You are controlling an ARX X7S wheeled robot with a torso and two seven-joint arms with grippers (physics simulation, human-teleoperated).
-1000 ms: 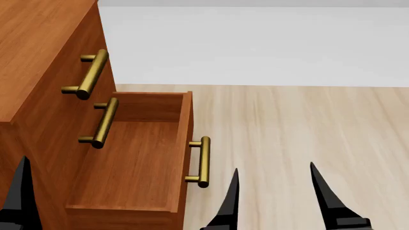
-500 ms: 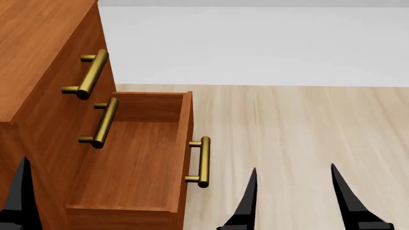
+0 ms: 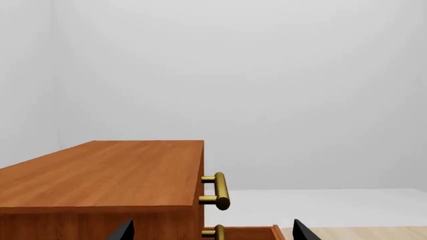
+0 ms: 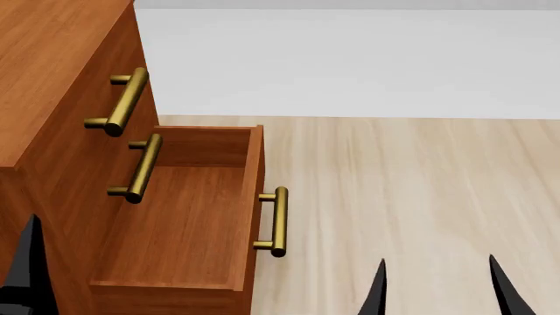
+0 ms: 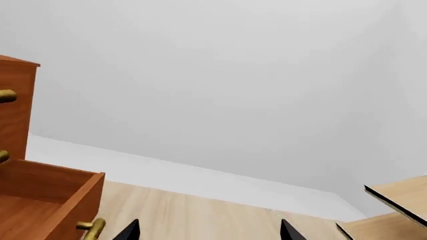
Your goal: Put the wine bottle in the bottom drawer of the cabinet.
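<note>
The cabinet (image 3: 107,175) stands against a pale wall — flat wooden top, brass handle (image 3: 219,190) on its front, left tool (image 3: 210,231) tips spread below.

The pulled-out reddish-brown wooden bottom drawer (image 4: 180,223) lies open-topped, its inside bare. The brass bar handle (image 4: 141,168) above overhangs its left edge. To my right, pale wood floor (image 4: 411,184) offers room.

I am operating in a simulated domestic room: bare white walls (image 3: 267,75), a pale wood-plank floor (image 4: 411,190), and a reddish-brown cabinet (image 4: 52,85) with brass bar handles, its bottom drawer (image 4: 188,216) pulled open.
</note>
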